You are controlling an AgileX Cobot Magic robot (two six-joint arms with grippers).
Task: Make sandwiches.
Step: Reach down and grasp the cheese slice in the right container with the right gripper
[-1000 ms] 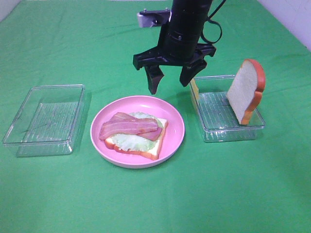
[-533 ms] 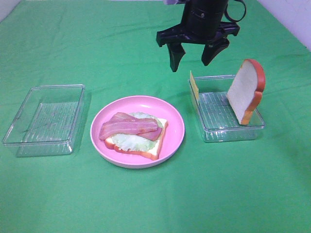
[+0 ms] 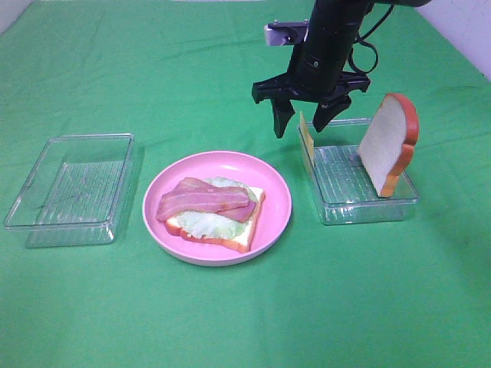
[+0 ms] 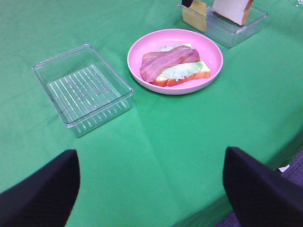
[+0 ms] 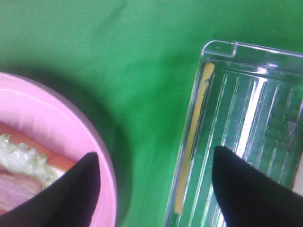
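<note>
Pink plate (image 3: 278, 218) holds bread (image 3: 230, 239), lettuce (image 3: 201, 224), bacon (image 3: 205, 199): about half done. Yet to add from tray (image 3: 368, 208): cheese (image 3: 307, 138), top slice (image 3: 386, 146). My right pincer (image 3: 299, 129) wide, empty, over cheese; left pincer (image 4: 151, 156) wide, idle.

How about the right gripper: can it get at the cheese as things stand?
Probably yes. The right gripper hangs open just above the cheese, a finger to each side, nothing between. The cheese stands on edge against the tray wall, so that wall may block the outer finger.
</note>
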